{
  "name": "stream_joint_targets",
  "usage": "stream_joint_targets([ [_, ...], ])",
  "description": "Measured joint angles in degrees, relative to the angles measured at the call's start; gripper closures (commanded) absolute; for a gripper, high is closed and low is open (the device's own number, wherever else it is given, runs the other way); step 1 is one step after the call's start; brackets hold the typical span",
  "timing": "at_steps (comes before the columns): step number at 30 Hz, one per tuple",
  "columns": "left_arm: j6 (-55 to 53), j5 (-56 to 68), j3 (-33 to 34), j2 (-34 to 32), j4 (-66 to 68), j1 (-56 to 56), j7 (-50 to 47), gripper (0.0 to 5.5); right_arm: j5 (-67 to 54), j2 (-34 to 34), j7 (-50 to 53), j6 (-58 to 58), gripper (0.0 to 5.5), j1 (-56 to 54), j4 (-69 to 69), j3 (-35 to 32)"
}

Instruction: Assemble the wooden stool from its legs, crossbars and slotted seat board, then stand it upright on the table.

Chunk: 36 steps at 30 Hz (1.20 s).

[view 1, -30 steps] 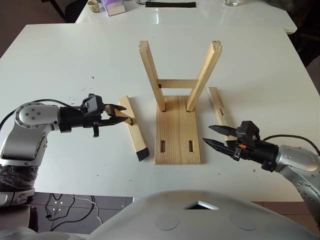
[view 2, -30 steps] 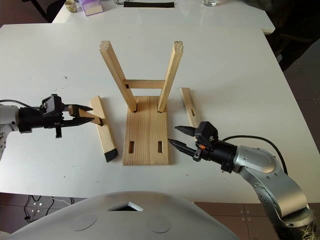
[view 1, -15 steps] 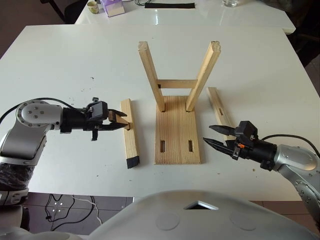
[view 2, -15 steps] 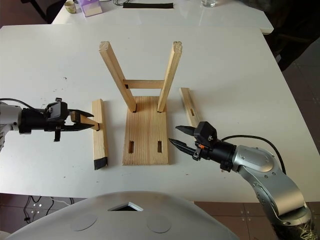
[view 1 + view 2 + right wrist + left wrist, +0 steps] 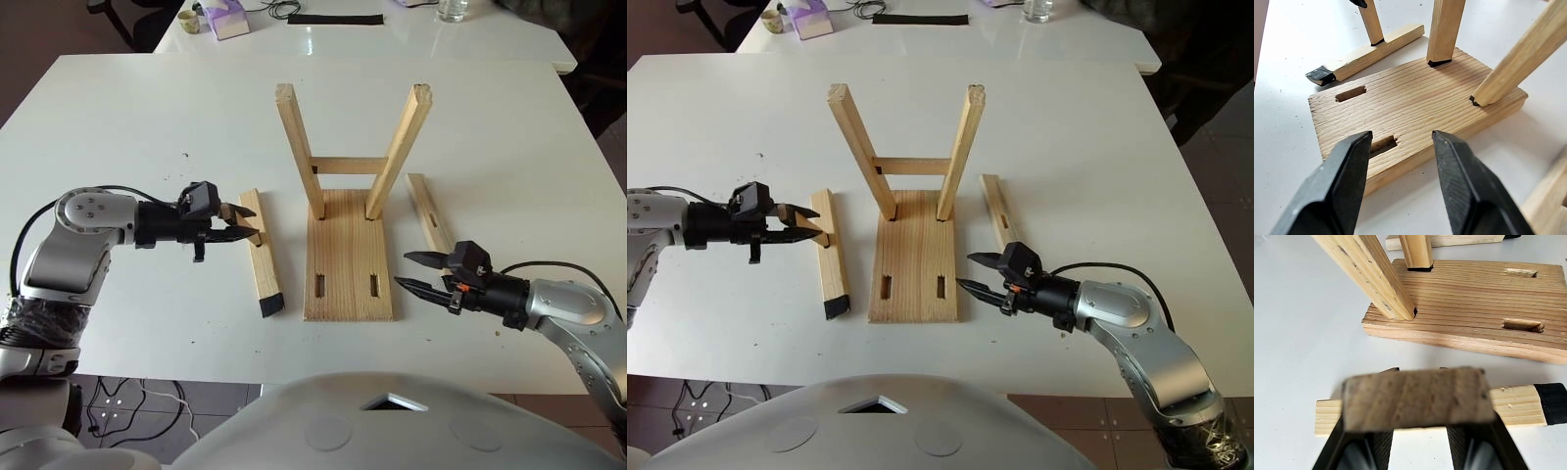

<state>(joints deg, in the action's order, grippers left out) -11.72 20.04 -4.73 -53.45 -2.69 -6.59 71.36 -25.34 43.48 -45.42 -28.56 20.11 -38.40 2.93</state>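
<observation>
Both jaws of the right gripper [image 5: 403, 270] stand part open, beside the near right edge of the flat seat board [image 5: 347, 259]. The left gripper [image 5: 247, 222] clamps a crossbar stub [image 5: 1415, 399] on the leg [image 5: 263, 259] lying left of the board; farther, two upright legs [image 5: 299, 147] stand slotted.

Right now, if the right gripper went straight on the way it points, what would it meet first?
Probably the flat slotted wooden seat board, at its right edge; how high the right gripper rides is unclear.

Around seat board [image 5: 347, 274]: upright frame [image 5: 348, 165] blocks 12 o'clock. Loose leg [image 5: 265, 266], its stub [image 5: 1415, 399] clamped by left gripper [image 5: 247, 223], occupies 9 o'clock. Second loose leg [image 5: 429, 211] lies at 3 o'clock. Approach from 6 o'clock is unobstructed.
</observation>
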Motion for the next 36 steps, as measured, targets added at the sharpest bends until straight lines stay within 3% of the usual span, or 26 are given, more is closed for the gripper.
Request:
stream_joint_targets([
  [4, -0.20, -2.97, -2.13, 0.32, 1.12, -0.70, -1.71, 3.64, 0.37, -0.04, -0.03, 0.00, 3.25, -0.29, 0.02, -0.01],
  [11, 0.79, -6.35, -4.33, 6.55, 5.23, 1.08, -6.47, 2.77, 0.62, -0.20, 0.06, 0.02, 3.25, -0.11, 0.03, 0.03],
  [26, 21.31, -12.70, -4.30, 7.65, 19.71, -3.55, -9.00, 2.77, 2.52, -0.92, 1.31, 0.46, 3.25, -0.70, 0.80, 1.51],
  [36, 27.14, -14.49, -5.12, 6.77, 32.07, -14.08, -0.85, 2.77, 4.21, -2.20, 2.09, 1.47, 3.25, -0.97, 2.07, 2.60],
])
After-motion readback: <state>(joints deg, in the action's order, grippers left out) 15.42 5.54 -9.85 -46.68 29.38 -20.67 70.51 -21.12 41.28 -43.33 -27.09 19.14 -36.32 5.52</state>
